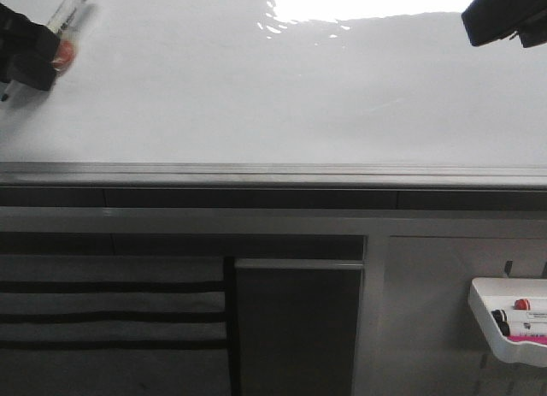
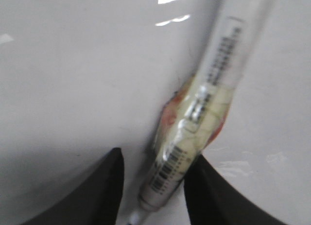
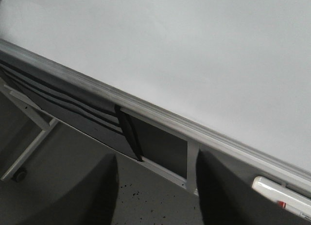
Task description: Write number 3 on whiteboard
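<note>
The whiteboard [image 1: 273,97] is glossy white with a grey edge rail [image 1: 273,169] and a bright glare at its top. No strokes of the number 3 show on it in any view. My left gripper [image 1: 26,50] is at the board's far left, shut on a white marker [image 1: 68,20] with orange-wrapped padding. In the left wrist view the marker [image 2: 194,128] lies between the dark fingers [image 2: 104,191], tip away from the camera, close over the board [image 2: 73,64]. My right gripper [image 1: 504,15] hangs at the upper right, open and empty [image 3: 155,196].
A small white marker tray [image 1: 483,298] with several markers hangs below the board at lower right; its edge shows in the right wrist view [image 3: 282,196]. Under the rail [image 3: 146,111] are a dark frame and a striped panel [image 1: 111,315].
</note>
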Controlling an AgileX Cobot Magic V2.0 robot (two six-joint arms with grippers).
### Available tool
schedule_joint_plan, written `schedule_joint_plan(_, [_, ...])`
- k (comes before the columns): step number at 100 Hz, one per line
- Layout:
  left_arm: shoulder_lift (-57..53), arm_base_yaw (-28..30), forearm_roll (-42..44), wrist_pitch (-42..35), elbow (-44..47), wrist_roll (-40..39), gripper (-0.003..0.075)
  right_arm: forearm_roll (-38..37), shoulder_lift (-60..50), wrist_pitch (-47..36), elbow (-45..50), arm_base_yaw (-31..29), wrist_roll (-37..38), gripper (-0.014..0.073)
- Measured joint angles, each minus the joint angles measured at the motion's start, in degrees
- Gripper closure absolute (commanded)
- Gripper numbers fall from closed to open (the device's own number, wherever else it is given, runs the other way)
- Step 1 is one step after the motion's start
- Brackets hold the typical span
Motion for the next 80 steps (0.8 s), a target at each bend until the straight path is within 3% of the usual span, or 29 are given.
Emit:
schedule_joint_plan(32, [-0.51,-2.40,0.36,0.79,0.00,0.20,0.0736,0.00,0.00,1.85,-1.02,0.00,-0.09,0.0267])
schedule_joint_plan(44, [-3.04,-3.93,0.95,4.18,0.00,0.20,0.0741,-0.35,0.00,7.99,-4.32,-1.62,-0.09,0.0267])
schedule_joint_plan(68, [-9.34,-7.49,2.41,23.74,-2.70,6.92,0.0741,0.13,0.00,19.66,-8.16,-8.09,-2.29,0.0268])
schedule_joint_plan(80, [-10.89,-10.43,-0.28,34.77,-5.38,15.63,0.0741,9.31,1.45,24.42,-8.78,-8.44,-11.69,0.0268])
